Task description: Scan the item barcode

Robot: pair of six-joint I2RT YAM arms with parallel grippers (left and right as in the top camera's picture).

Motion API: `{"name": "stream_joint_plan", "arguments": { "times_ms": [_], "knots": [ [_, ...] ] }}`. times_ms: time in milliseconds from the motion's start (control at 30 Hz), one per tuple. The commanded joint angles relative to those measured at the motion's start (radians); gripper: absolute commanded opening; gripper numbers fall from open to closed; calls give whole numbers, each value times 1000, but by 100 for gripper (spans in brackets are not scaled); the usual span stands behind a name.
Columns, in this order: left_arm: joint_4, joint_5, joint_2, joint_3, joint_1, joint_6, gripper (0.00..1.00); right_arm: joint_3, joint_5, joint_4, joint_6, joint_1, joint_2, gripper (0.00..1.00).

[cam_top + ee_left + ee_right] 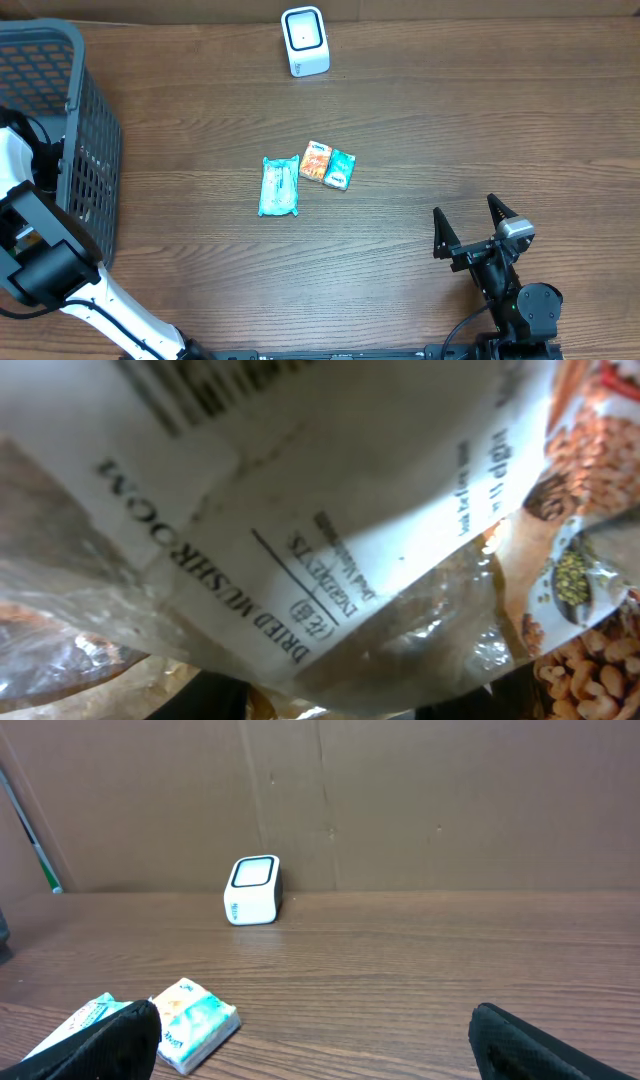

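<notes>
The left wrist view is filled by a clear bag with a white label reading "DRIED MUSHROOM" (300,510). Part of a barcode (200,390) shows at the label's top edge. My left gripper (340,705) is down inside the grey basket (95,150), and its dark fingers (220,700) press the bag's lower edge from both sides. In the overhead view the basket wall partly hides this gripper. The white scanner (305,41) stands at the table's far edge, also in the right wrist view (252,890). My right gripper (466,210) rests open and empty at the near right.
Two small tissue packs (328,165) and a teal packet (280,187) lie mid-table; one tissue pack (195,1020) shows by my right gripper's left finger. Other snack bags with nuts (590,660) lie in the basket beside the mushroom bag. A cardboard wall (400,800) backs the table.
</notes>
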Motion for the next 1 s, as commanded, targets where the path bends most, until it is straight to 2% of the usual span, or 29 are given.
{"name": "stream_joint_plan", "arguments": {
  "times_ms": [0,133,300,400,467,700,967],
  "knots": [
    [14,19,31,-7,-8,8,41,-11,-5,6,4,4,-7,100],
    [61,19,31,-66,-8,9,46,-11,-5,5,4,4,-7,100],
    [103,11,30,-130,-8,8,45,-11,-5,5,4,4,-7,100],
    [115,8,30,-149,-8,8,28,-11,-5,6,4,4,-7,100],
    [117,8,31,-155,-8,8,4,-11,-5,6,4,4,-7,100],
    [79,20,29,-134,-8,0,4,-11,-5,6,4,4,-7,100],
    [-79,24,19,72,-8,-83,4,-11,-5,5,4,4,-7,100]
  ]
}}
